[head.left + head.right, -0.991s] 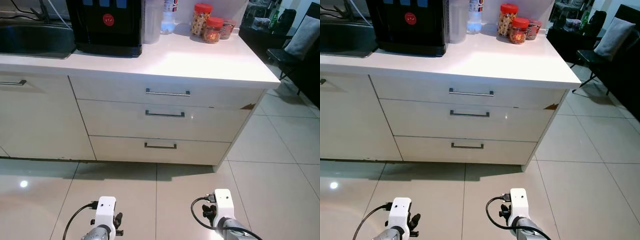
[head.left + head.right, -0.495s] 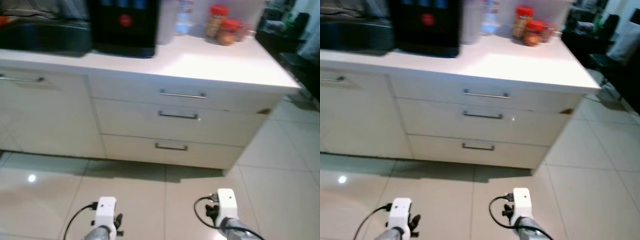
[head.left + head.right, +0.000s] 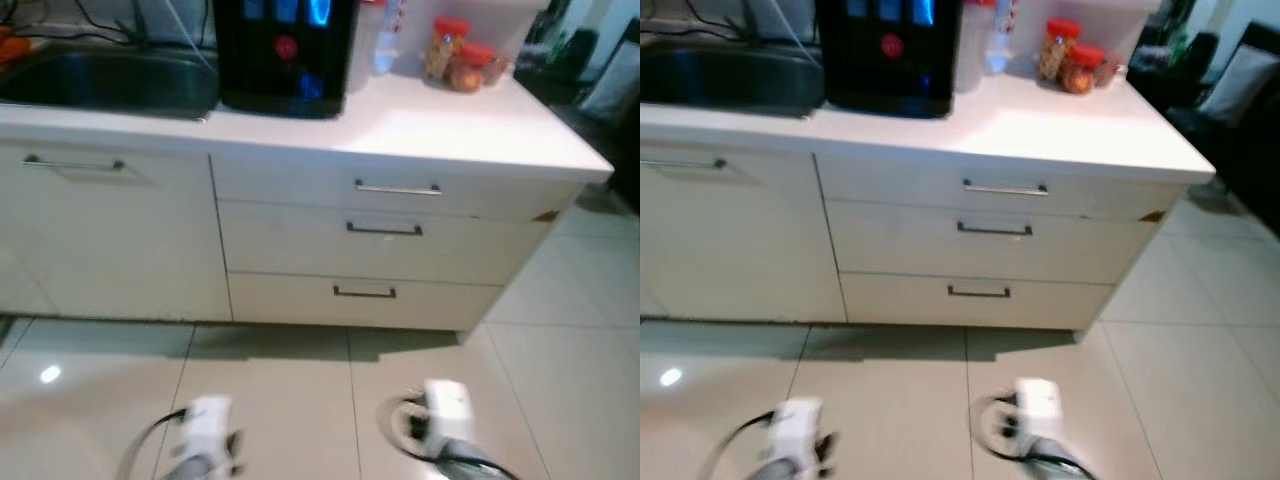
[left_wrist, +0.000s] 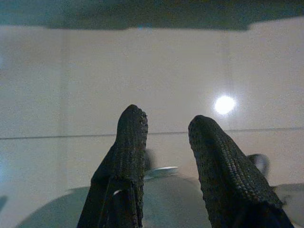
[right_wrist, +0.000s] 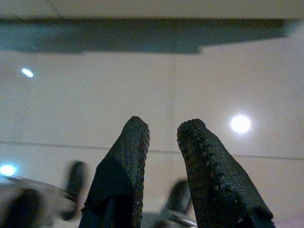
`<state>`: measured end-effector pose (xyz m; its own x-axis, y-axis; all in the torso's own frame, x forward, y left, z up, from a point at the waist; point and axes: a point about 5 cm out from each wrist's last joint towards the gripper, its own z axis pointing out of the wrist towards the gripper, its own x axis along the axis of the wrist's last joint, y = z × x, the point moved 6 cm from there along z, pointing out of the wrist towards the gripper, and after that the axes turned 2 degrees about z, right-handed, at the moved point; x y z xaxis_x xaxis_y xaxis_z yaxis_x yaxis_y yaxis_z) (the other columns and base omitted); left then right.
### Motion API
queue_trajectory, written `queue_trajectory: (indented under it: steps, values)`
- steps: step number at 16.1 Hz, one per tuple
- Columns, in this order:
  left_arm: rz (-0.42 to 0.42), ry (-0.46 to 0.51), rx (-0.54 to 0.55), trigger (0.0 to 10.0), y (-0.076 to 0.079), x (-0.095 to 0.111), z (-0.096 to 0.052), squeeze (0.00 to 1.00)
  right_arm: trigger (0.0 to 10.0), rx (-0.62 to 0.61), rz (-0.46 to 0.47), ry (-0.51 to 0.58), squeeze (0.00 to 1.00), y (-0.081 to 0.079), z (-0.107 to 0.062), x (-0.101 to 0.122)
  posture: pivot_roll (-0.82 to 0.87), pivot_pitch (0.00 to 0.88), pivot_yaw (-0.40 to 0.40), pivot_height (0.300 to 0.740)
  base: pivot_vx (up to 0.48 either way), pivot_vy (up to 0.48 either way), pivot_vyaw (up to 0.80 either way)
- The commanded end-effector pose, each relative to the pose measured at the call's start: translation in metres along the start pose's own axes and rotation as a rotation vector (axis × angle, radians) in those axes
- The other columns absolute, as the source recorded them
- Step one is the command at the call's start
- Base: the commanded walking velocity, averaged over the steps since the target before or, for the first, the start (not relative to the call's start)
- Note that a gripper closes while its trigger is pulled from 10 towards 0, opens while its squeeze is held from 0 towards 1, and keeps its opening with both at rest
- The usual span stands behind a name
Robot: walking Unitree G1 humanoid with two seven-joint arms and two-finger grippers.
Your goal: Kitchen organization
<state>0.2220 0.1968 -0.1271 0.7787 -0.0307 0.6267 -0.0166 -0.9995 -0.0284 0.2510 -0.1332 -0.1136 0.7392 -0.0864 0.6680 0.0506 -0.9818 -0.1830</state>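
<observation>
A humanoid robot stands on the tiled floor before a white kitchen counter (image 3: 470, 140), both arms hanging low. The steel sink (image 3: 110, 82) is set into the counter's left end; a black water dispenser (image 3: 285, 52) stands beside it toward the middle, a clear bottle (image 3: 387, 45) just right of that. At the back right corner, two red-lidded jars (image 3: 455, 58) sit touching, likely the things to organise: rigid, smooth, probably light, best gripped round the body below the lid. Three handled drawers (image 3: 385, 230) are stacked below. The left gripper (image 4: 164, 142) and right gripper (image 5: 162, 142) each show fingers narrowly parted, holding nothing.
</observation>
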Motion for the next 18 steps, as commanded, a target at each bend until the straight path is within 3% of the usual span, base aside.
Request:
queue_trajectory:
  steps: [1,9,15,18]
  values:
    - [-0.013,0.021,-0.026,10.0,0.0118,0.0073,0.0022,0.0,10.0,-0.041,-0.006,-0.004,0.0,0.0182,-0.0037,-0.0013,0.21,0.0,-0.064,0.74,0.0,0.48,0.0]
    - [-0.023,0.019,-0.01,10.0,0.0078,0.0056,0.0017,0.0,10.0,-0.035,-0.004,-0.003,0.0,0.0164,-0.0035,-0.0015,0.22,0.0,-0.067,0.74,0.0,0.457,0.0]
    - [-0.021,0.026,0.015,10.0,0.0041,0.0073,0.0016,0.0,10.0,-0.034,-0.002,-0.002,0.0,0.0165,-0.0035,-0.0011,0.22,0.0,-0.068,0.74,0.0,0.0,0.0]
    - [-0.013,0.024,0.026,10.0,0.0021,0.0078,0.0018,0.0,10.0,-0.027,-0.022,-0.001,0.0,0.0156,-0.0033,-0.0001,0.22,0.0,-0.068,0.74,0.368,0.0,0.0]
